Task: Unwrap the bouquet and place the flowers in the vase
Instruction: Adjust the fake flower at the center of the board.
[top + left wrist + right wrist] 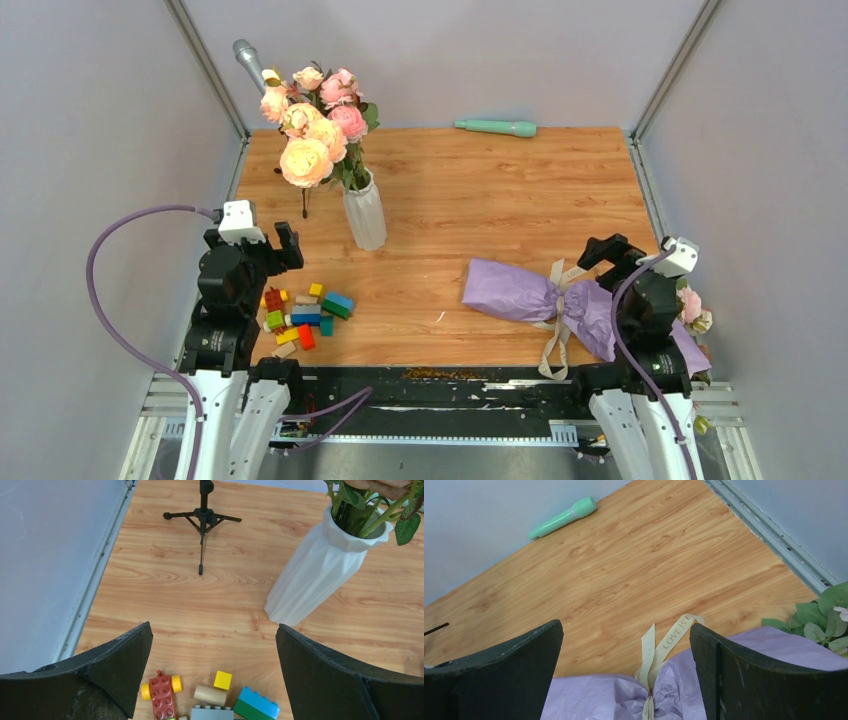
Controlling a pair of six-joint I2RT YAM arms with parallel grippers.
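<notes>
The bouquet [525,293] lies on its side at the front right of the table, wrapped in lilac paper [594,697] and tied at its waist with a beige ribbon [674,634]. Pale pink flowers [692,306] and green leaves [826,614] poke out of its right end. The white ribbed vase [365,213] stands left of centre, upright [310,575]. My right gripper [637,256] hovers open well above the bouquet. My left gripper [255,243] is open and empty [213,629], well to the left of the vase.
Larger peach and pink blooms [315,120] fill the vase. Several toy bricks [305,315] lie under my left gripper [215,695]. A microphone [248,62] on a small black tripod [202,517] stands at the back left. A mint-green handle [495,127] lies by the back wall.
</notes>
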